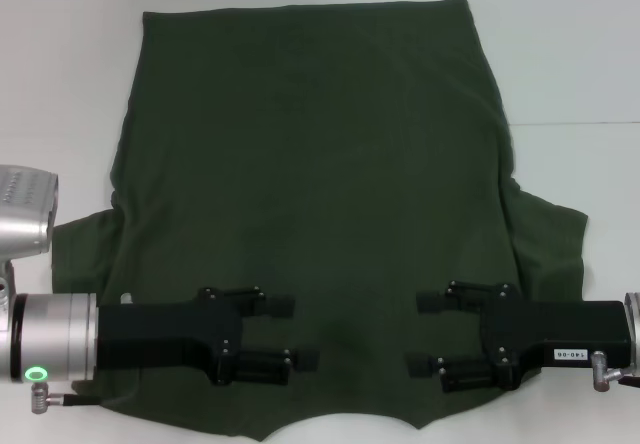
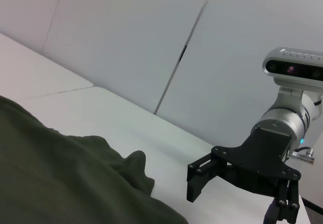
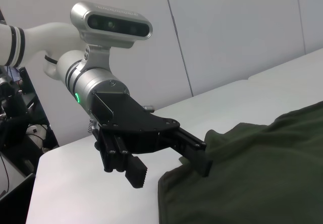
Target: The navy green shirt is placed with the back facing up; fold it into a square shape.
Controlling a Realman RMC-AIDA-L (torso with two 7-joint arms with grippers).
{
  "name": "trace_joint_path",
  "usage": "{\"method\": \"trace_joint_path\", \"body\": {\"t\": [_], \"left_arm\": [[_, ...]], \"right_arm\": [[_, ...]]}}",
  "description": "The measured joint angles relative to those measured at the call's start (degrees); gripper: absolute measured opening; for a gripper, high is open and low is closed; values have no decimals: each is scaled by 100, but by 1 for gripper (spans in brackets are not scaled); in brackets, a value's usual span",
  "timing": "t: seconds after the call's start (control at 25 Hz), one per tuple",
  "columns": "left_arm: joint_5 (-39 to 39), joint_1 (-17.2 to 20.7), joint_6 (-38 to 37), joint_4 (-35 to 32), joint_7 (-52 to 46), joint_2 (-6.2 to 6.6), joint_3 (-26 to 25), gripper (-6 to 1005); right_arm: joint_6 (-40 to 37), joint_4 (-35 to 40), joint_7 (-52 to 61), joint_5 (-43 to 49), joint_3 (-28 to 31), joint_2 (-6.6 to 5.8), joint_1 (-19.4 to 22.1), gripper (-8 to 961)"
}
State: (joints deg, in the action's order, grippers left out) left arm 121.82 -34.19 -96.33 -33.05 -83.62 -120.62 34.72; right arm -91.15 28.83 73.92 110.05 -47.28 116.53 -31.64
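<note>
The navy green shirt (image 1: 310, 164) lies spread flat on the white table (image 1: 60, 84), plain back up, hem at the far side and neckline at the near edge. Both sleeves spread out to the sides. My left gripper (image 1: 293, 332) hovers open over the near left part of the shirt. My right gripper (image 1: 422, 333) hovers open over the near right part, facing the left one. The left wrist view shows the shirt's sleeve edge (image 2: 60, 183) and the open right gripper (image 2: 232, 204). The right wrist view shows the shirt (image 3: 252, 183) and the open left gripper (image 3: 170, 171).
The table has a seam line (image 1: 580, 124) on the right. Bare white tabletop surrounds the shirt at the far side and on both sides. Grey wall panels (image 2: 151, 42) stand behind the table.
</note>
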Motion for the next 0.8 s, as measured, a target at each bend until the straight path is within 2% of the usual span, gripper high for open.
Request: {"method": "trace_joint_path", "body": {"t": [0.8], "left_arm": [[-4, -18, -4, 0, -8, 4, 0, 890]], "right_arm": [[0, 0, 1, 17, 0, -9, -26, 914]]}}
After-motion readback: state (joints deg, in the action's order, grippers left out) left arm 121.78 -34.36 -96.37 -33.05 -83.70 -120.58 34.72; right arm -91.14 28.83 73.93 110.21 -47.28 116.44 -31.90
